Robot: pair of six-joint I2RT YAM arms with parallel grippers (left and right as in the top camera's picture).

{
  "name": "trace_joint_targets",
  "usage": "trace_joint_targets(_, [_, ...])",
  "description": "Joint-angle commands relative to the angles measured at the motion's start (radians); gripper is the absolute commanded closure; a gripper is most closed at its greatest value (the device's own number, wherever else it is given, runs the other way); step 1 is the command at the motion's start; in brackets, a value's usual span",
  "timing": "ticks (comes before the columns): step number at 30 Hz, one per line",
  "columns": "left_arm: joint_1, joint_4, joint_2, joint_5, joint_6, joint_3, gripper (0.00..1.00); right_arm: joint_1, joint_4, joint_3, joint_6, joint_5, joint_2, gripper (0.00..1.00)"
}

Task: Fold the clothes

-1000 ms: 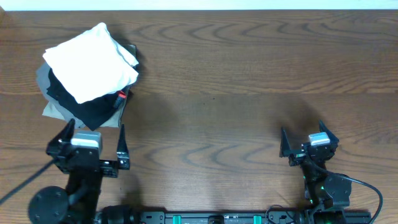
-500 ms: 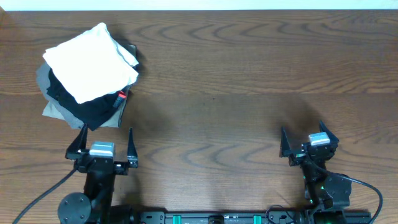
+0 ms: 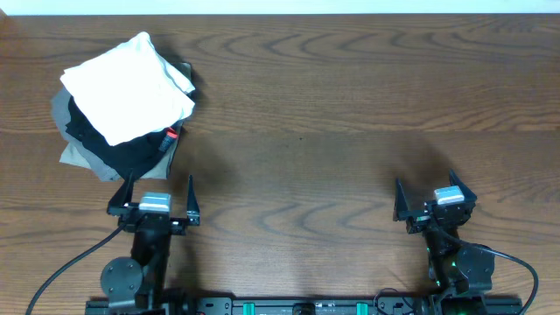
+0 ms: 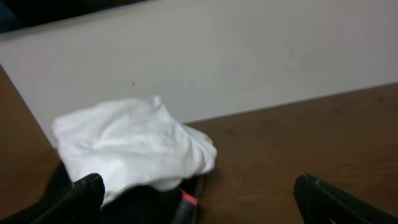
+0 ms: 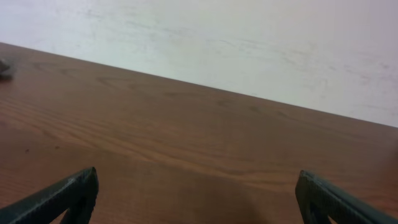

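The white T-shirt (image 3: 127,87) lies as a folded bundle on top of a pile at the far left of the table (image 3: 332,105). From overhead the pile shows its layers: the shirt uppermost, a black garment (image 3: 118,150) under it, and a grey garment (image 3: 73,154) sticking out at the left and near edges. A small red tag (image 3: 170,135) shows at the pile's right side.

The left gripper (image 3: 160,185) sits just on the near side of the pile, apart from it, its jaws spread wide with nothing between them. The right gripper (image 3: 426,187) stands at the near right, well apart from the clothes, equally wide and empty.

The left wrist view adds the shirt's side: soft, rumpled folds drooping over the black cloth, with a pale wall (image 4: 261,56) behind. The grey garment cannot be made out there. The right wrist view takes in only wood grain and that wall between its two dark fingers (image 5: 68,194).
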Motion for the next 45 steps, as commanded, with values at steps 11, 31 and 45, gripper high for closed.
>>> trace_joint_targets(11, [-0.013, 0.224, -0.008, -0.002, -0.005, -0.198, 0.02, 0.01, -0.005, -0.001, -0.007, 0.005, -0.002, 0.01])
trace_joint_targets(31, [-0.012, 0.212, -0.005, -0.002, -0.006, -0.198, 0.02, 0.01, -0.005, -0.001, -0.007, 0.005, -0.002, 0.01])
trace_joint_targets(45, [-0.013, 0.211, -0.005, -0.002, -0.006, -0.198, 0.02, 0.01, -0.005, -0.001, -0.007, 0.005, -0.002, 0.01])
